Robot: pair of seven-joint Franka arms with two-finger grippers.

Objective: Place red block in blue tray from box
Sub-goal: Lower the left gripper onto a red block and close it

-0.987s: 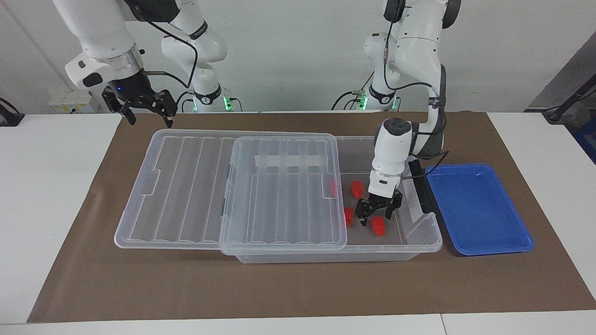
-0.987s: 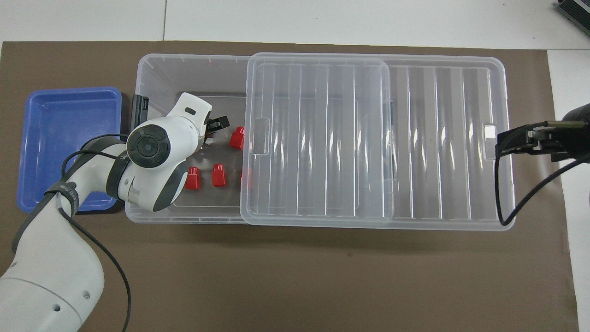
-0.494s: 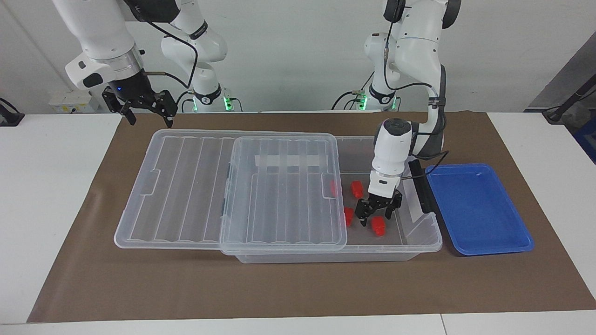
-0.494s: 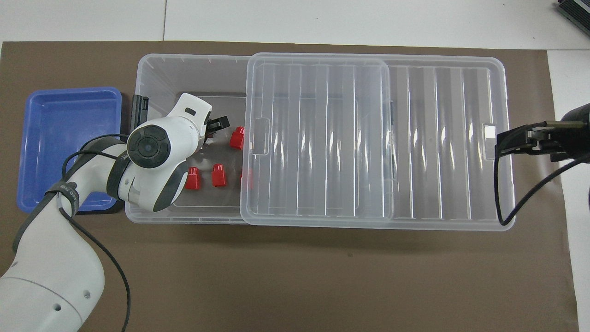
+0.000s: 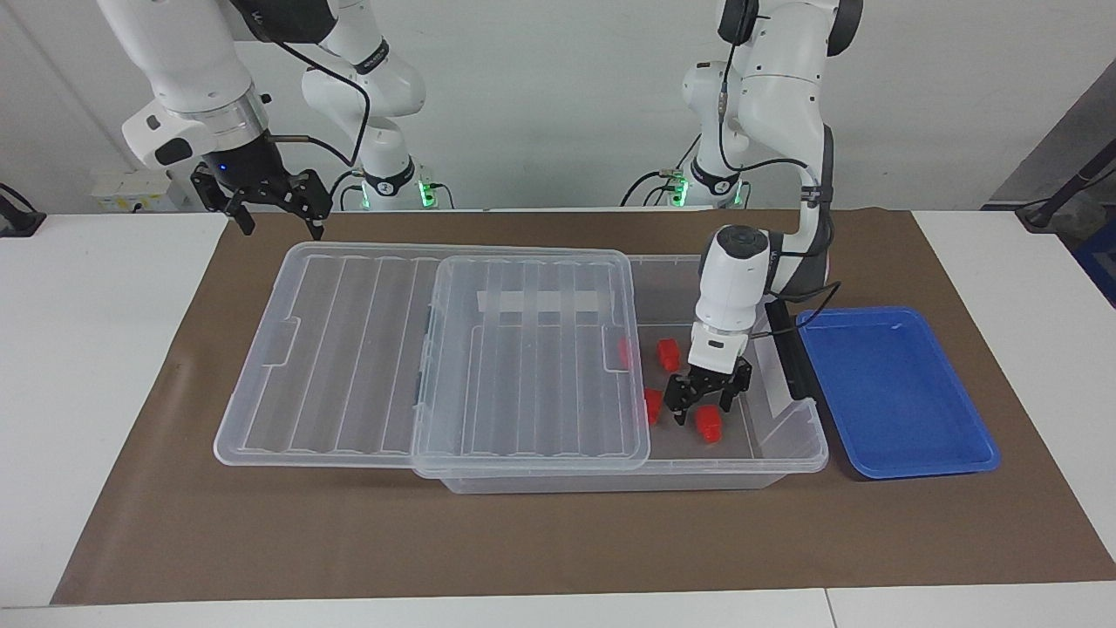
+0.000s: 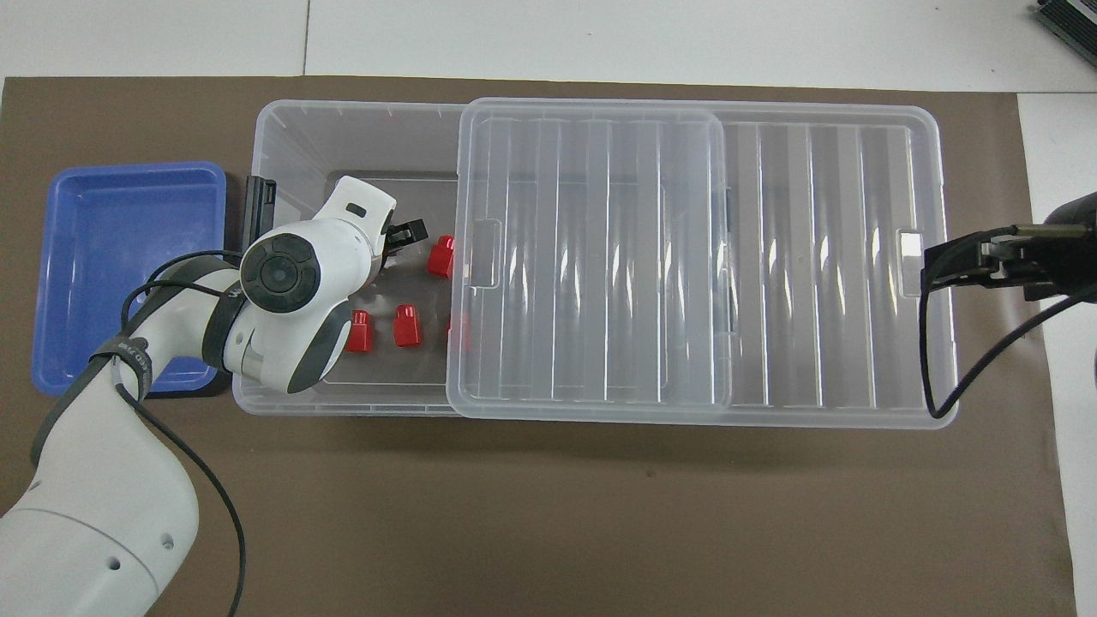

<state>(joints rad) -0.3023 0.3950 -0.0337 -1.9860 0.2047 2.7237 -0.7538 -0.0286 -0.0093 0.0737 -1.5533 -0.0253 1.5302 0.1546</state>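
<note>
Note the left pincer (image 5: 707, 399) down inside the box (image 5: 789, 440), fingers spread wide, poised directly over a red block (image 5: 708, 423) on the box floor; no block is gripped. The blue tray (image 5: 898, 392) lies just beside the box. The right pincer (image 5: 277, 208) waits open above the lid (image 5: 523, 366).

The clear box (image 6: 343, 137) lies on a brown mat (image 6: 548, 514) on the counter, its lid (image 6: 591, 257) slid toward the right arm's end. Three red blocks (image 6: 406, 326) show plainly in the uncovered part. The left arm (image 6: 283, 291) reaches in over them. The blue tray (image 6: 128, 206) sits just beside the box.
</note>
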